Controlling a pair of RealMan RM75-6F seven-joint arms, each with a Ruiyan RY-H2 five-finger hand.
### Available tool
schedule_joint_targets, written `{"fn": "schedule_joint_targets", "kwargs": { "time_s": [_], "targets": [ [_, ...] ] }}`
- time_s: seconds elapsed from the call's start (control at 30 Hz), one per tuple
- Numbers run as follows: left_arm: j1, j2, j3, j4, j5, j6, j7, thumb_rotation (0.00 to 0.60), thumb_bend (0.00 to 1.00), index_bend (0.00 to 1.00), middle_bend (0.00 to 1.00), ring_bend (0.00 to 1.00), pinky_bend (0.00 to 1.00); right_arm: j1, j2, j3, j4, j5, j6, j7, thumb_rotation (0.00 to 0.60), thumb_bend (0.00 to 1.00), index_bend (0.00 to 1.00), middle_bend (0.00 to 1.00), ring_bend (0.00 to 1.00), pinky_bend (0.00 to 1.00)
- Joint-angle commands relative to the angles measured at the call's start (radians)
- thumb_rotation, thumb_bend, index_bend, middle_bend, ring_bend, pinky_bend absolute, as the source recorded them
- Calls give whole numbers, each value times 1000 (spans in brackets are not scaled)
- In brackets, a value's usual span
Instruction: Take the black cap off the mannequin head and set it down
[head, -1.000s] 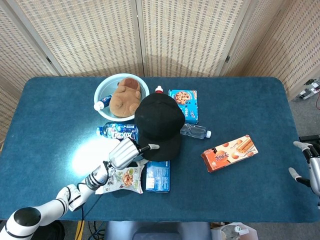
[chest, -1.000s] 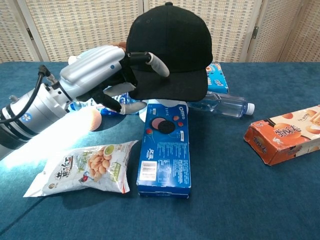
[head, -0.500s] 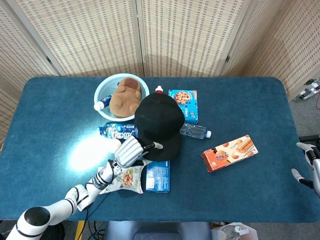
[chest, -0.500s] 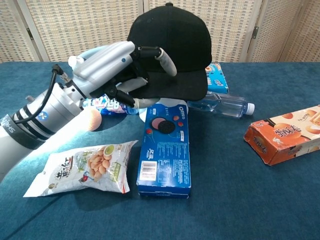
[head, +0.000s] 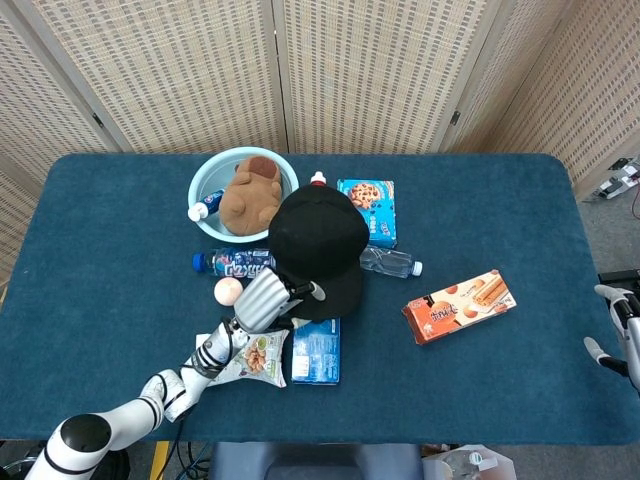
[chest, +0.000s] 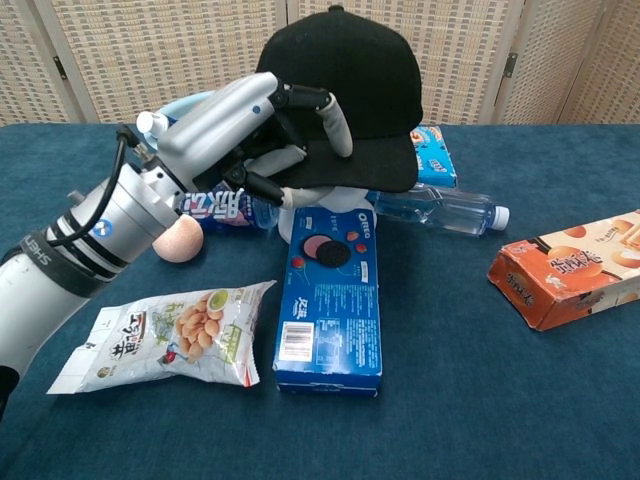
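Observation:
The black cap (head: 320, 238) sits on the mannequin head in the middle of the table. Only a pale strip of the mannequin head (chest: 322, 198) shows under the brim. My left hand (chest: 262, 135) is at the cap's left side and grips the brim, with one finger laid over the top of it and others curled beneath. The same left hand (head: 266, 300) lies just in front of the cap in the head view. Far off at the table's right edge, my right hand (head: 618, 335) holds nothing, its fingers apart.
A blue Oreo box (chest: 330, 300) and a snack bag (chest: 165, 335) lie in front of the cap. Around it are a peach ball (chest: 178, 240), a blue-label bottle (head: 235, 263), a clear water bottle (chest: 440, 210), an orange biscuit box (head: 458, 305), a cookie box (head: 368, 205) and a basin with a plush toy (head: 250, 190).
My left hand has moved up and right onto the cap and closed its fingers around the brim. The brim has risen slightly, baring pale mannequin below. The right hand has barely moved.

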Motion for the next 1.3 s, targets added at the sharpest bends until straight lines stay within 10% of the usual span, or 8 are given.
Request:
{"fn": "schedule_joint_targets", "kwargs": {
  "time_s": [0.03, 0.6, 1.3],
  "targets": [
    [-2, -5, -5, 3, -8, 9, -7, 600, 254, 548, 1000, 1000, 1000, 0, 0, 0, 0, 0, 0, 0, 600, 209, 253, 299, 208, 296],
    [1, 12, -36, -20, -48, 48, 7, 600, 303, 617, 1000, 1000, 1000, -5, 2, 0, -6, 2, 3, -3, 600, 209, 253, 299, 208, 296],
    [-19, 151, -148, -340, -140, -31, 76, 600, 341, 635, 1000, 1000, 1000, -7, 17, 2, -39, -10, 17, -29, 600, 209, 253, 299, 208, 296]
  ]
}}
